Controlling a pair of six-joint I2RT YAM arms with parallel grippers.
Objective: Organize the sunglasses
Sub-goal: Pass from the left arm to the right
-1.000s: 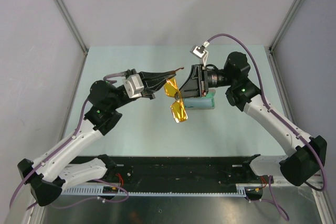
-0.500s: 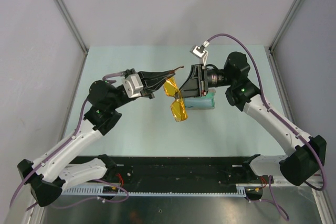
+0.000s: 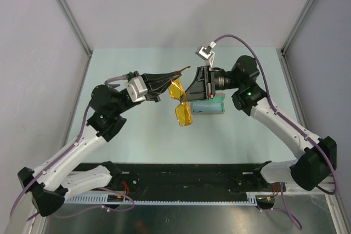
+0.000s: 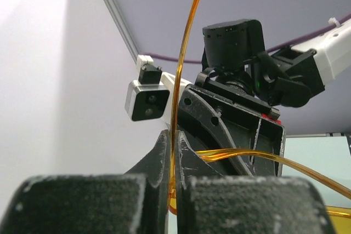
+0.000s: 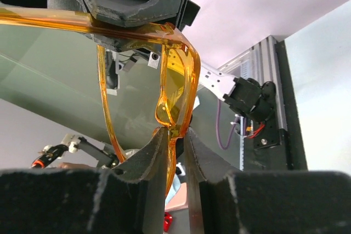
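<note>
The sunglasses (image 3: 184, 114), with orange-yellow lenses and thin orange arms, hang in the air between both grippers above the table's middle. My left gripper (image 3: 176, 75) is shut on one thin arm of the glasses (image 4: 184, 53), which runs up between its fingertips (image 4: 174, 142). My right gripper (image 3: 188, 92) is shut on the front frame at the nose bridge, between its fingertips (image 5: 176, 135). The other arm of the glasses (image 5: 104, 102) hangs free. The two grippers face each other closely.
The open case (image 3: 211, 106), with its teal lining showing, lies on the pale green table (image 3: 137, 135) under the right wrist. Grey walls with metal posts (image 3: 68, 17) enclose the table. A black rail (image 3: 181, 171) runs along the near edge.
Both grippers and the sunglasses have shifted slightly left and away. Both grips are unchanged.
</note>
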